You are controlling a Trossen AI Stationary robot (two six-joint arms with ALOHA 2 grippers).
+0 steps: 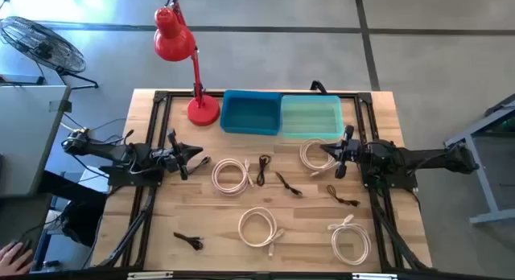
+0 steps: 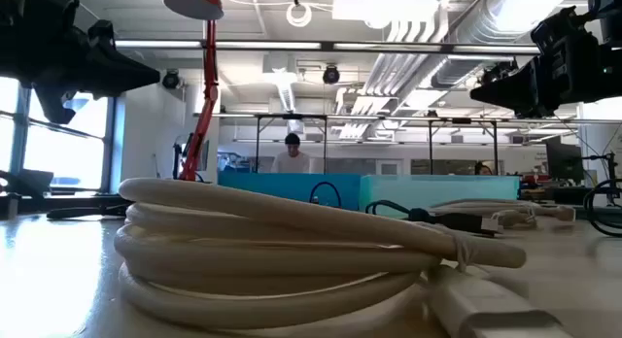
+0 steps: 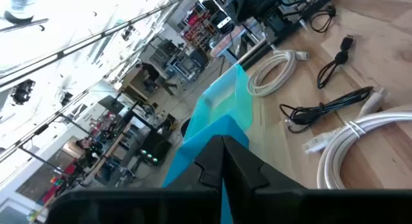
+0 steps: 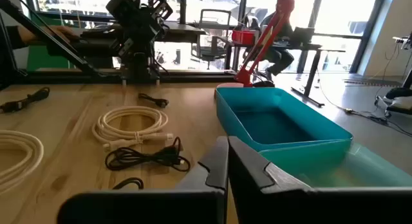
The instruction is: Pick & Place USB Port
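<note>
A red metal desk lamp (image 1: pixel 181 47) stands on its round base at the far edge of the light wooden slatted table (image 1: pixel 153 252), just beside the bins. A grey floor fan (image 1: pixel 36 43) sits on the concrete floor beyond the table's left corner. In the low view, a person in a light top (image 2: pixel 292 155) is visible in the room behind the table

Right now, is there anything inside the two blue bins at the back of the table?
From above, the darker blue bin and the lighter teal bin both look empty; the cables lie on the table. The right wrist view shows only bare floor in the blue one; the teal floor is partly hidden.
</note>
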